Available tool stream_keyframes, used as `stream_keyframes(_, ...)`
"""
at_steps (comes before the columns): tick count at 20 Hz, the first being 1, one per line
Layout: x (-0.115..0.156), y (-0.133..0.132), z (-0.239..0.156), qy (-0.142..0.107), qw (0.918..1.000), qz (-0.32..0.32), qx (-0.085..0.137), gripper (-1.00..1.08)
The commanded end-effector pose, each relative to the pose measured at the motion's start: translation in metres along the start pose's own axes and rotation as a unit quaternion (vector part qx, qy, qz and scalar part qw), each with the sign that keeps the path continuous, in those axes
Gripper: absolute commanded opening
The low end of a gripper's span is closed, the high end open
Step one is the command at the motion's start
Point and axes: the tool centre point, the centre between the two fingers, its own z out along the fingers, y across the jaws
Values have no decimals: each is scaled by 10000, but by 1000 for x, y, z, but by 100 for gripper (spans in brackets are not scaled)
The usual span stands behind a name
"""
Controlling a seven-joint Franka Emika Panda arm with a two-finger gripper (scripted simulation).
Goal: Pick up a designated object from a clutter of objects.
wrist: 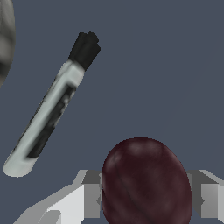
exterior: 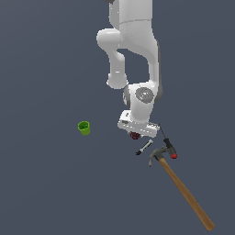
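Surface: plain, dark blue-grey desk (exterior: pixel 41 183), unmarked, filling both views.

Claw (exterior: pixel 135 134): at the end of the white arm (exterior: pixel 137 41), which comes down from the top of the exterior view, bends at a rounded joint and points the wrist downward. Grey fingers (wrist: pixel 89 192) flank the maroon lump (wrist: pixel 146 181) on both sides in the wrist view, pressed against it; the claw is closed around the lump.

Maroon lump: dark, roundish, glossy. In the exterior view only a small dark red patch shows under the claw body; the wrist view shows it large between the fingers. Whether it rests on the desk or is raised, I cannot tell.

Marker (exterior: pixel 144 148): black cap, white barrel, lying just beside the claw; label visible in the wrist view only.

Screwdriver (exterior: pixel 170 148): red and black, near the claw, exterior view only.

Hammer (exterior: pixel 186 193): wooden handle, grey head, beyond the marker, head partly visible in the wrist view too.

Green cup (exterior: pixel 84 128): upright, well apart from the claw, on the side opposite the hammer.
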Motion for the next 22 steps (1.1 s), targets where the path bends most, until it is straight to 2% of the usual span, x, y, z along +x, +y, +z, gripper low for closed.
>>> stream_keyframes(1, 0, -1, -4, 5, 10000, -1, 3, -100)
stream_keyframes(11, -8, -9, -51, 6, 10000, -1, 1, -100)
stream_keyframes(22, -25, -26, -155, 6, 10000, -2, -1, -100)
